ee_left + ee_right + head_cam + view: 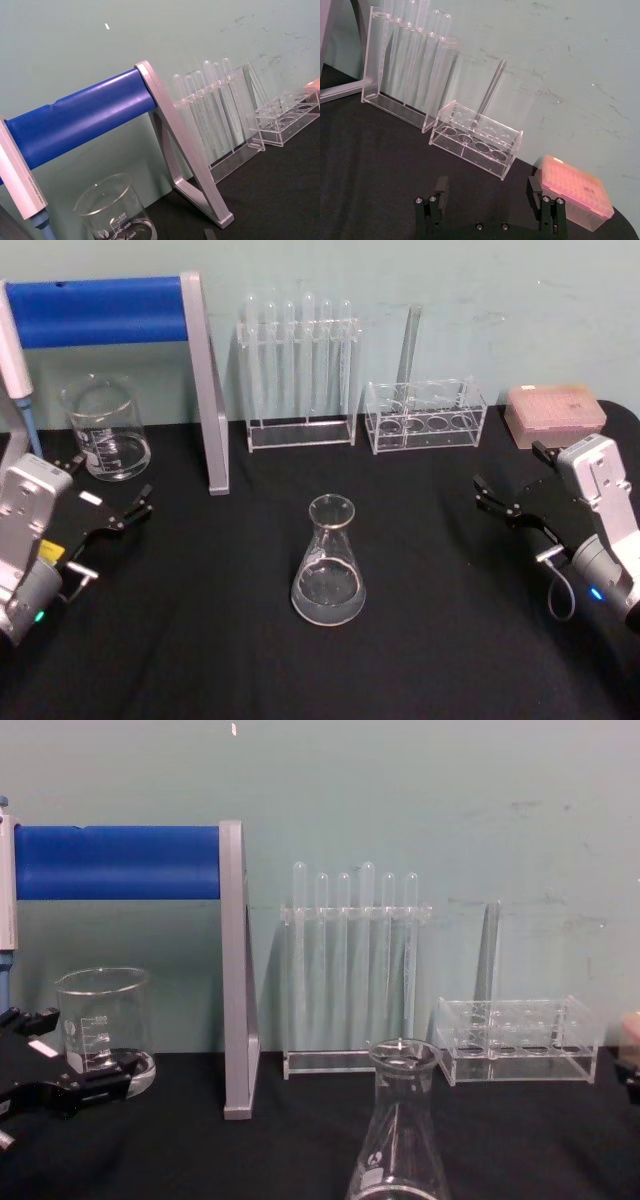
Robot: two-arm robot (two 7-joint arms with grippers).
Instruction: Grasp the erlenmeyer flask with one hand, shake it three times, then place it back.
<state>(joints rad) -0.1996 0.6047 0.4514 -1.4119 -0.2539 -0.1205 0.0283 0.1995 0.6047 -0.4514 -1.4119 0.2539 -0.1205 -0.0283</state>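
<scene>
The erlenmeyer flask (328,565) stands upright on the black table, near the centre, with a little clear liquid in its wide base. In the chest view the flask (400,1140) rises from the lower edge. My left gripper (112,480) rests open at the table's left side, well away from the flask and close to a beaker; its black fingers (95,1085) show low on the left in the chest view. On the right side my right gripper (510,475) is open and holds nothing. From its own wrist the right gripper (488,187) has its fingers spread wide.
A glass beaker (105,428) stands back left beside a grey stand with a blue roller (205,390). Behind the flask are a test tube rack (300,375) and a low clear rack (425,415). A pink tip box (555,412) sits back right.
</scene>
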